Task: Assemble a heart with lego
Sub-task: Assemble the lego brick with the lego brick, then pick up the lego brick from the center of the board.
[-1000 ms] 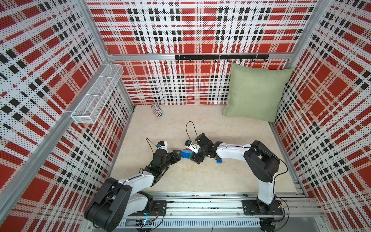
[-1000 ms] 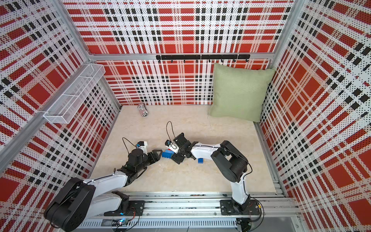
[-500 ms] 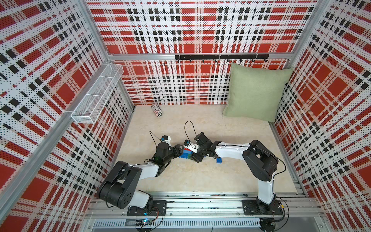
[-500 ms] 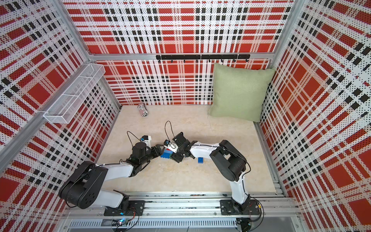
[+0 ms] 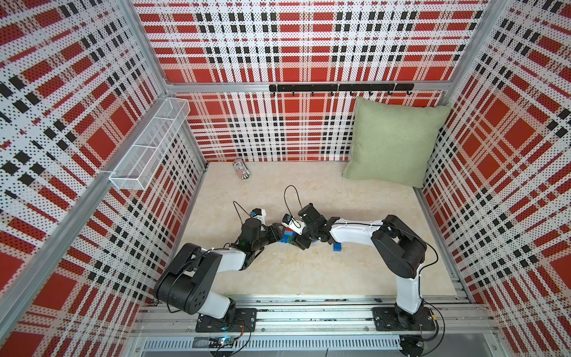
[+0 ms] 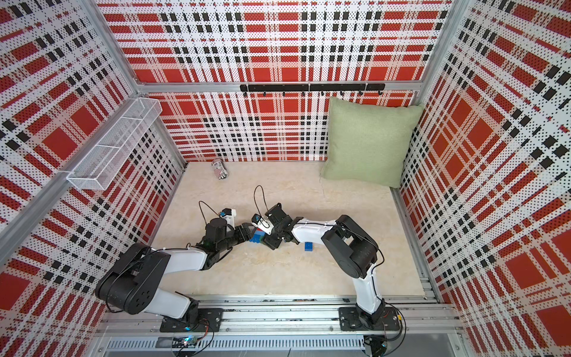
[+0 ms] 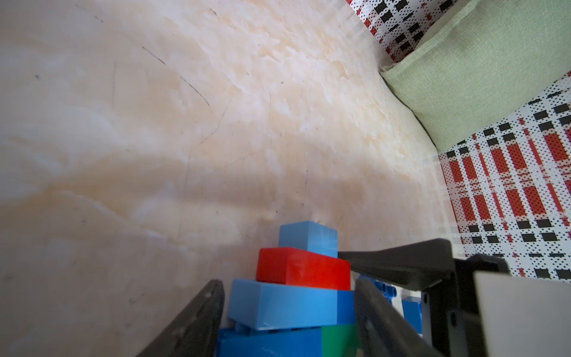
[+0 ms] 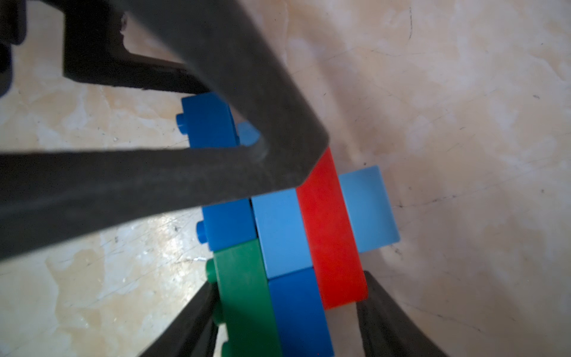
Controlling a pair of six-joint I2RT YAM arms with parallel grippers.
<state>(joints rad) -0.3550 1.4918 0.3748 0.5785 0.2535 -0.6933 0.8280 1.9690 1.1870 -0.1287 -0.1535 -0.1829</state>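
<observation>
**Both grippers around the heart at mid-table**

The floor is a beige, marbled tabletop (image 5: 309, 272), scuffed with fine dark scratches in the wrist views. Three perforated plaid walls (image 5: 278, 46) in red, white and black close it in.

There is one green cushion (image 5: 392, 145) leaning in the far corner. One white mesh basket (image 5: 148, 145) with three compartments hangs on a side wall, and one black hook rail (image 5: 340, 88) runs along the back. One striped can (image 5: 241, 168) lies on its side near the back wall.

There is one heart (image 8: 309, 241), lying flat between the two arms. It has one red strip and one green, and the rest is blue in two shades. The left gripper (image 7: 287, 287) is part open around its blue layers. The right gripper (image 8: 289, 282) pinches it with one finger on the green side and one on the red. Two loose blue bricks sit near the right arm.
</observation>
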